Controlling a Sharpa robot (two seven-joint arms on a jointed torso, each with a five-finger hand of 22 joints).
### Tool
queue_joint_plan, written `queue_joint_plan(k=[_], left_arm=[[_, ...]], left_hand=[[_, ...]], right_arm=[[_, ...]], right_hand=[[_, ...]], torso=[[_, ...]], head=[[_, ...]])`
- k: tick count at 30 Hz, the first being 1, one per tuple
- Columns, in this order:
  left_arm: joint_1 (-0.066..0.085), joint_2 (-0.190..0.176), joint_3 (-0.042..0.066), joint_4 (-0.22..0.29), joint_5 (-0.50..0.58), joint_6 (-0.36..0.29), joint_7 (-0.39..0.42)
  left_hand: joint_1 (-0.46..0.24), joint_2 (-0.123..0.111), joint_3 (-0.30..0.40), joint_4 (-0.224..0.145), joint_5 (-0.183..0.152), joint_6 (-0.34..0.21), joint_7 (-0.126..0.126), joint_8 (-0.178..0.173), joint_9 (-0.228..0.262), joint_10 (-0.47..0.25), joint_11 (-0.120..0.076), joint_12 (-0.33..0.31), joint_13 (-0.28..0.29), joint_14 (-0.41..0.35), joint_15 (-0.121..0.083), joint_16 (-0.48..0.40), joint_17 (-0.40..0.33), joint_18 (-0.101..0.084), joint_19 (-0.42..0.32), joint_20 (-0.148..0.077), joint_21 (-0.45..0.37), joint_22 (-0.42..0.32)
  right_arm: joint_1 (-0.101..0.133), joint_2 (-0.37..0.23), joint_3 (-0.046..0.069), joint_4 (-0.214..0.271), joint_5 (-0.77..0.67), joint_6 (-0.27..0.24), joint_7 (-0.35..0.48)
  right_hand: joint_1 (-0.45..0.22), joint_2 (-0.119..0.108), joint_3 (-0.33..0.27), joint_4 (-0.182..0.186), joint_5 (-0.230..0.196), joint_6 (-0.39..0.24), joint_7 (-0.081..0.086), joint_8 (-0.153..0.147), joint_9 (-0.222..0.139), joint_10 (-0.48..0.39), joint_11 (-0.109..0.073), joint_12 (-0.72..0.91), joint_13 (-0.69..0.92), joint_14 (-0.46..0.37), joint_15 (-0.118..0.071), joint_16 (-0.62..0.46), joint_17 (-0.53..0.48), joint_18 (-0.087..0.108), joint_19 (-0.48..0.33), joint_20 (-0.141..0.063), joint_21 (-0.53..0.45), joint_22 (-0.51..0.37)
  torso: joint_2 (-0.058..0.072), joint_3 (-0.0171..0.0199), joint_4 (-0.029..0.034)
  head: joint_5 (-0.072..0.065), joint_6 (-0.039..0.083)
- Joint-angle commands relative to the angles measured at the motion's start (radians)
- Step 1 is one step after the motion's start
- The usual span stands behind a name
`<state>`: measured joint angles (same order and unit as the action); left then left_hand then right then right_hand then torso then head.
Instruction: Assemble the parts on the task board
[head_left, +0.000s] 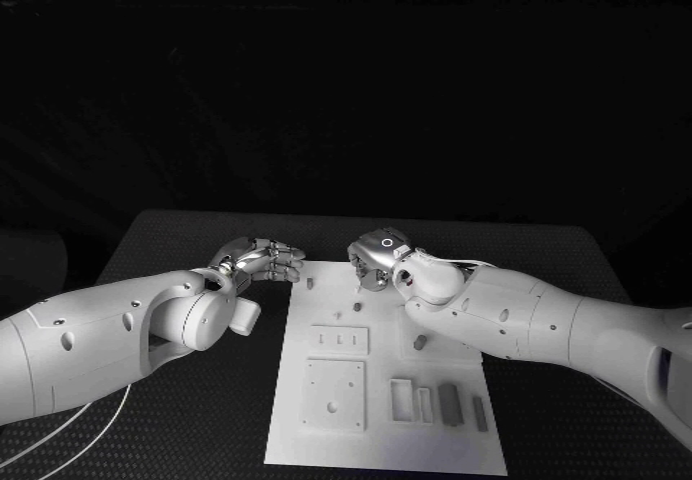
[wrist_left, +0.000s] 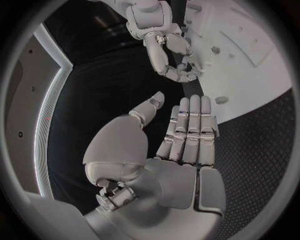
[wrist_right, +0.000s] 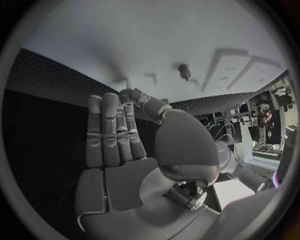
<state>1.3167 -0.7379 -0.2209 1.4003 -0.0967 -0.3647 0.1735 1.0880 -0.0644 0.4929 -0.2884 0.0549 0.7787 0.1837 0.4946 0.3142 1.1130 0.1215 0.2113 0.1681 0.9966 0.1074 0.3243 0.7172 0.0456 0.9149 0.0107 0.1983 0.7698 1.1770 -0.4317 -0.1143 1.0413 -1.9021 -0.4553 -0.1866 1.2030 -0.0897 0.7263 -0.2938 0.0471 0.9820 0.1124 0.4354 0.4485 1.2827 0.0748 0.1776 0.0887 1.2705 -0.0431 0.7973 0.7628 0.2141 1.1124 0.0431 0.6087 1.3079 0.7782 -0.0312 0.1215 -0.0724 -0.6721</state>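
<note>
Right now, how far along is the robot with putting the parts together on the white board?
Early, by the look of it. Several grey parts still lie loose along the near end of the task board. The left hand hovers open beside the board's far corner, holding nothing. The right hand is over the far edge; whether it grips anything is unclear.

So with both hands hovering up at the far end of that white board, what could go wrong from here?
The right hand hangs over the task board's far edge, close to a small peg standing there; a careless reach might knock it over. The left hand, open beside the board, sits close to the right one, so they might bump. The grey parts look small and could slip from the fingers.
</note>
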Motion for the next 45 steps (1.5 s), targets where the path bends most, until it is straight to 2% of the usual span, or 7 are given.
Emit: queue_joint_plan(k=[1,8,26,29,33,40,45], left_arm=[[0.002,0.002,0.001,0.000,-0.008,0.005,0.002],[0.002,0.002,0.001,0.000,-0.006,0.001,0.000],[0.002,0.000,0.001,0.001,-0.004,-0.002,0.003],[0.002,-0.001,0.001,0.002,-0.003,-0.008,0.005],[0.002,-0.002,0.001,0.001,-0.002,-0.009,0.005],[0.002,-0.002,0.001,0.002,-0.002,-0.009,0.003],[0.002,-0.003,0.001,0.002,-0.001,-0.010,0.003]], left_hand=[[-0.011,-0.001,-0.004,0.002,0.000,0.000,0.004,-0.005,0.001,-0.001,0.005,-0.006,-0.001,-0.010,0.000,-0.005,0.001,-0.005,-0.003,-0.002,-0.007,-0.001],[-0.011,-0.002,-0.005,0.001,0.000,0.000,0.004,-0.006,0.001,-0.001,0.005,-0.007,-0.001,-0.011,0.000,-0.006,0.001,-0.005,-0.003,-0.002,-0.008,-0.002],[-0.010,-0.002,-0.005,0.001,0.000,0.001,0.004,-0.007,0.002,-0.001,0.006,-0.009,-0.001,-0.011,0.001,-0.008,0.002,-0.006,-0.004,-0.002,-0.009,-0.002],[-0.010,-0.002,-0.005,0.001,0.000,0.001,0.004,-0.007,0.002,-0.001,0.006,-0.009,-0.001,-0.011,0.001,-0.008,0.002,-0.006,-0.004,-0.002,-0.009,-0.002],[-0.010,-0.002,-0.005,0.001,0.000,0.001,0.004,-0.007,0.002,-0.001,0.006,-0.009,0.000,-0.011,0.001,-0.008,0.002,-0.006,-0.003,-0.002,-0.009,-0.002],[-0.002,-0.006,-0.004,-0.001,0.000,0.002,0.004,-0.008,0.003,0.001,0.005,-0.011,0.000,-0.011,0.001,-0.010,0.004,-0.005,-0.003,-0.002,-0.011,-0.003],[-0.001,-0.007,-0.004,-0.001,0.000,0.002,0.004,-0.009,0.003,0.001,0.005,-0.011,0.000,-0.011,0.001,-0.011,0.004,-0.005,-0.003,-0.002,-0.011,-0.003]], right_arm=[[-0.009,-0.003,-0.006,-0.003,-0.015,0.082,-0.019],[-0.010,-0.004,-0.006,0.002,-0.017,0.083,-0.025],[-0.015,-0.016,-0.006,0.023,-0.034,0.048,-0.041],[-0.016,-0.016,-0.006,0.022,-0.034,0.043,-0.041],[-0.017,-0.018,-0.006,0.028,-0.034,0.025,-0.037],[-0.017,-0.020,-0.006,0.033,-0.038,-0.021,-0.048],[-0.018,-0.022,-0.006,0.038,-0.045,-0.035,-0.056]], right_hand=[[0.003,0.006,0.007,0.000,0.003,0.004,0.003,-0.006,0.001,0.020,-0.016,-0.001,0.038,-0.002,-0.006,0.007,0.001,0.048,-0.007,0.001,0.005,0.025],[0.003,0.008,0.008,0.000,0.003,0.004,0.003,-0.007,0.002,0.020,-0.015,-0.002,0.038,-0.003,-0.006,0.008,0.001,0.048,-0.008,0.001,0.006,0.025],[0.004,0.003,0.007,0.000,0.003,0.008,0.002,-0.008,0.006,0.025,-0.017,-0.002,0.041,-0.004,-0.008,0.013,0.004,0.048,-0.010,0.001,0.014,0.025],[0.004,0.000,0.006,-0.001,0.003,0.008,0.002,-0.009,0.007,0.025,-0.017,-0.003,0.041,-0.005,-0.008,0.014,0.004,0.048,-0.011,0.001,0.016,0.025],[-0.003,-0.021,0.001,0.001,0.003,0.008,0.003,-0.012,0.009,0.025,-0.016,-0.006,0.043,-0.007,-0.007,0.016,0.004,0.048,-0.014,0.003,0.020,0.024],[-0.025,-0.082,-0.006,0.009,0.003,0.010,0.003,-0.018,0.014,0.028,-0.015,-0.010,0.047,-0.006,-0.006,0.018,0.001,0.048,-0.012,0.005,0.027,0.022],[-0.034,-0.099,-0.002,0.013,0.003,0.015,0.001,-0.019,0.018,0.034,-0.017,-0.009,0.051,-0.001,-0.008,0.022,0.000,0.048,-0.006,0.003,0.033,0.022]], torso=[[0.001,-0.0010,-0.0007],[0.001,0.0003,-0.0019],[0.004,-0.0017,-0.0001],[0.004,-0.0022,0.0009],[0.004,-0.0011,-0.0015],[0.004,-0.0022,-0.0003],[0.005,-0.0021,0.0004]], head=[[0.002,-0.002],[0.004,-0.002],[0.002,-0.008],[0.000,-0.002],[0.003,-0.003],[0.004,-0.002],[0.004,-0.003]])
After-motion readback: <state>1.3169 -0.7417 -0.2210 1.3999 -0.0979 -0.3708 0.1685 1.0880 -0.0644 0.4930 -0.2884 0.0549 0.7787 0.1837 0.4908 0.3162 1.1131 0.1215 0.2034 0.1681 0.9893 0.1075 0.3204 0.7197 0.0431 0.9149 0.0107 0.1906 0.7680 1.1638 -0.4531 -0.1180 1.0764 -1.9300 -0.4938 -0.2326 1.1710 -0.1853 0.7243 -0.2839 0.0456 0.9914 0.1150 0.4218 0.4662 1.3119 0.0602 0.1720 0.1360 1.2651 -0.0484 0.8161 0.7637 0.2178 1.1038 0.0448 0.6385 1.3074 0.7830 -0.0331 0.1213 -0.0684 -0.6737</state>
